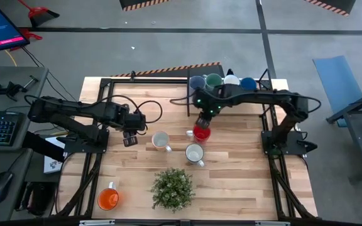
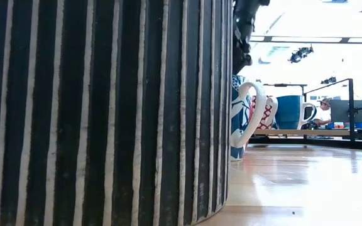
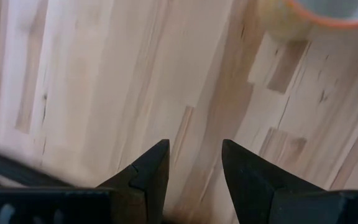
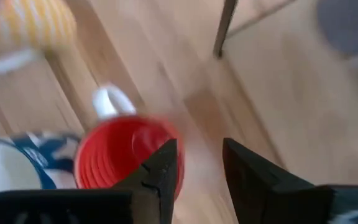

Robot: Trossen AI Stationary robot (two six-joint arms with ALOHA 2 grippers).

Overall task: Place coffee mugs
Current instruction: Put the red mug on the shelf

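Note:
A red mug (image 1: 201, 132) with a white handle (image 4: 107, 99) stands on the table's middle. My right gripper (image 4: 199, 152) hovers open just above it; one fingertip (image 4: 165, 163) shows over the mug's rim and bare table lies between the fingers. Nearby stand a cream mug (image 1: 161, 140) and a white mug with a blue pattern (image 1: 195, 153). An orange mug (image 1: 108, 199) sits near the front left. Lavender-blue (image 1: 197, 82), green (image 1: 213, 80), white (image 1: 231, 80) and blue (image 1: 247, 83) mugs stand on the far rack. My left gripper (image 3: 194, 155) is open over bare wood left of the cream mug (image 3: 328, 12).
A leafy potted plant (image 1: 173, 188) stands near the front middle; its striped pot (image 2: 105, 113) fills most of the low view. A black frame rack (image 1: 193, 94) runs along the far edge. Bare wood lies at the front right (image 1: 256, 188).

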